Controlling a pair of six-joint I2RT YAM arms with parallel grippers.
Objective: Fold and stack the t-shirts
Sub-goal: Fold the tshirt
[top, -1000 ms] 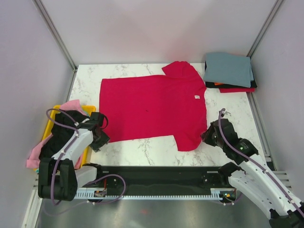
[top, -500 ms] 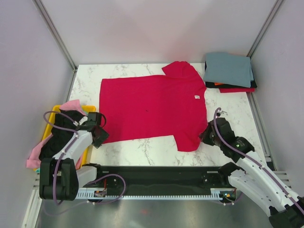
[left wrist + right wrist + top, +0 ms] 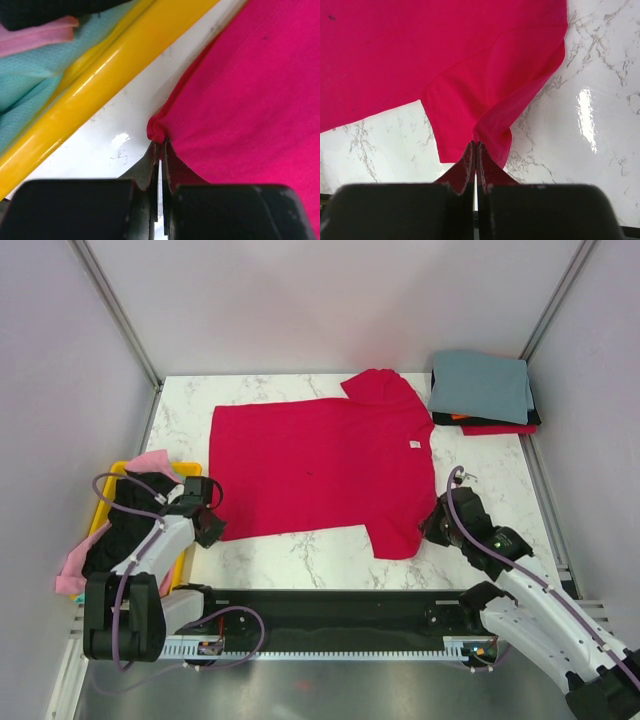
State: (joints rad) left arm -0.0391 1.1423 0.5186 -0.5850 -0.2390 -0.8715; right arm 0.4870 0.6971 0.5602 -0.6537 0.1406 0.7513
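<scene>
A crimson-red t-shirt lies spread flat on the marble table, neck to the right, white tag showing. My left gripper is shut on the shirt's near-left hem corner, the cloth bunched at its tips beside the yellow bin. My right gripper is shut on the near sleeve, pinching a fold of cloth. Folded t-shirts are stacked at the back right, a grey-blue one on top. Black, pink and teal shirts fill the bin.
The yellow plastic bin stands at the table's left edge, close to my left gripper. Grey walls close in the table on three sides. Bare marble shows to the right of the sleeve.
My left gripper has closed on the shirt's hem corner; it stood open before. The right gripper has barely moved, still shut on the sleeve.
</scene>
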